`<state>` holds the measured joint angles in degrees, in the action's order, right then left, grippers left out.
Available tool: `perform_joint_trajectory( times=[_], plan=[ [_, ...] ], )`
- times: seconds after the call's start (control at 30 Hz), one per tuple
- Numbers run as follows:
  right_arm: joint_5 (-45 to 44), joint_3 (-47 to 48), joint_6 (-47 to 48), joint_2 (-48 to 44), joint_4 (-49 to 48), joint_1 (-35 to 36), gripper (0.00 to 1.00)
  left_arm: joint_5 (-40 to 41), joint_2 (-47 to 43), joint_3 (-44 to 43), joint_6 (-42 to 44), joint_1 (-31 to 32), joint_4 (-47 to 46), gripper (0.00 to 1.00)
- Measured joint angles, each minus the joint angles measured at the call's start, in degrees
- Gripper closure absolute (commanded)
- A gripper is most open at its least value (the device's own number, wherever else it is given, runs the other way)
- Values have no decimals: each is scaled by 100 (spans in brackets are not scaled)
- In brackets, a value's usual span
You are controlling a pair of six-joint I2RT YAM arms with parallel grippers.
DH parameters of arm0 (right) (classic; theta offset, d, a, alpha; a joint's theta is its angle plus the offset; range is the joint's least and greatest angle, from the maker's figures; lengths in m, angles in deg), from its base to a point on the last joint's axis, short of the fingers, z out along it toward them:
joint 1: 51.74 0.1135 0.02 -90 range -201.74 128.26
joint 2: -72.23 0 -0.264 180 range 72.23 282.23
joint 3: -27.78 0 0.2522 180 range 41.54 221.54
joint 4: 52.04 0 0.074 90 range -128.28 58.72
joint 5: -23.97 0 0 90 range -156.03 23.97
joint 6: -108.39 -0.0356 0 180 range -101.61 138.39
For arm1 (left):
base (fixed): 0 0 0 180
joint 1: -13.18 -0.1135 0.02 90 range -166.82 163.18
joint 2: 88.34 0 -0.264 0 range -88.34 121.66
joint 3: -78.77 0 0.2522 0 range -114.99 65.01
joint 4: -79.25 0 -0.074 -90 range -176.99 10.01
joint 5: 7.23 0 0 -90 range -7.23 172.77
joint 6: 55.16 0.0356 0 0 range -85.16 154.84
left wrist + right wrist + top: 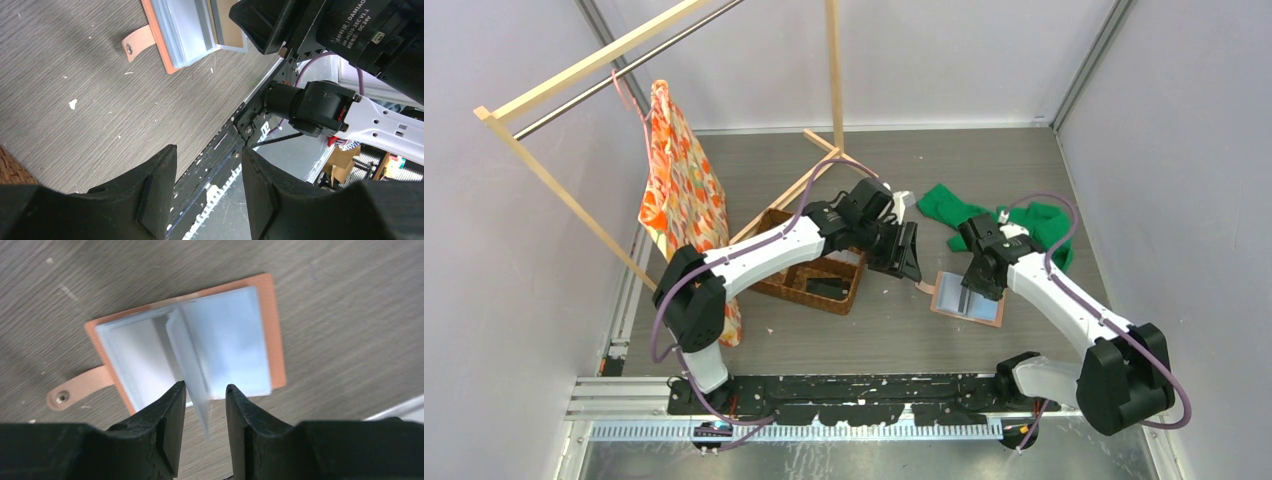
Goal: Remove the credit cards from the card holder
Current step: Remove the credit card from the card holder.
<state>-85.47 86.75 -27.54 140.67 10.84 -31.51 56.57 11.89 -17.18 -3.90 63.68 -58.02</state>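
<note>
The right gripper (205,407), jaws apart, is straddling an upright sleeve (189,357) of the card holder (235,347). Closing is likely risking lifting the unpinned holder.

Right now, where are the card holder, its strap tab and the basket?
card holder (235,345): right wrist view, on its right grey inner panel.
strap tab (82,388): right wrist view, mid-tab, beside its snap.
basket (796,293): top external view, on its near woven wall.
</note>
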Motion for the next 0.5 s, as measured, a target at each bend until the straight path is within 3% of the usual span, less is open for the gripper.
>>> perform_joint_trajectory(
  times=[0.17, 0.5],
  plan=[
    [-380, -116, -507, -142, 433, -155, 47, -85, 39, -76, 0, 0, -24, 48],
    [-745, -254, -979, -754, 1008, -350, 46, -216, 210, -170, 2, 44, -48, 47]
  ],
)
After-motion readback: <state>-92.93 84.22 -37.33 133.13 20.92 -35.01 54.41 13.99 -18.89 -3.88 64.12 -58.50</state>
